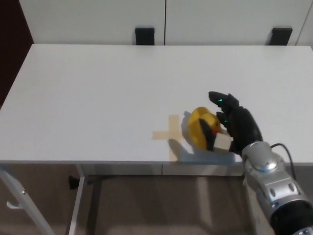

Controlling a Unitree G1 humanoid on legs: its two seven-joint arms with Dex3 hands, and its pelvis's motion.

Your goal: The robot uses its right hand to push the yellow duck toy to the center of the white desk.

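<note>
White desk (98, 98): right robot hand (234, 126) fingers spread, cupped vs yellow duck toy (200, 127), touching, not gripping.

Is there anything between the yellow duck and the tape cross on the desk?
No. In the head view, only bare white desk and shadow separates the duck from the tape cross.

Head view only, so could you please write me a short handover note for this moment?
Right hand: fingers apart, against the right side of the yellow duck toy, pushing rather than gripping.
Left hand: not in view.
Duck: near the front edge of the white desk, just right of the tan tape cross.
Done: contact made, duck beside the cross.
Left: if the cross marks the center, a short push leftward.
</note>
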